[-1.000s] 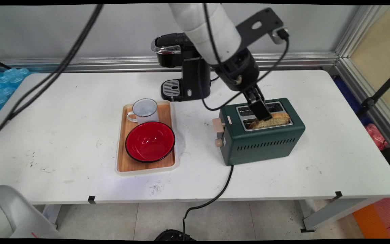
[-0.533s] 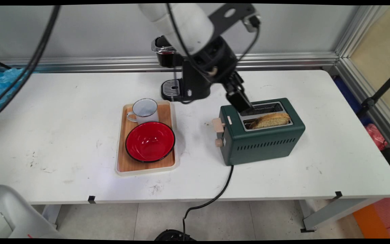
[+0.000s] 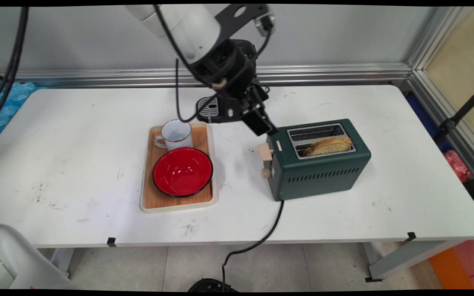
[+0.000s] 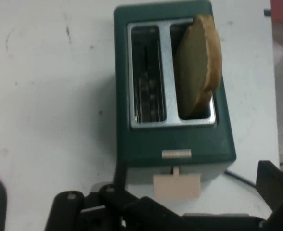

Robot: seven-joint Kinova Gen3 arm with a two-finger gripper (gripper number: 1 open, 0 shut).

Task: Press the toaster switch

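Gripper (image 3: 261, 123): centre frame, above toaster's (image 3: 319, 164) lever end, jaws open, empty.
Bread (image 3: 329, 145): leaning in the near slot.

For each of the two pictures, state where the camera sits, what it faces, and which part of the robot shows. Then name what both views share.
Main view: fixed above the table's near side, looking across at the wall; shows the arm and gripper.
Hand view: on the hand, looking down on the toaster; black linkage rises from the bottom edge.
Shared: toaster, bread slice, beige lever.
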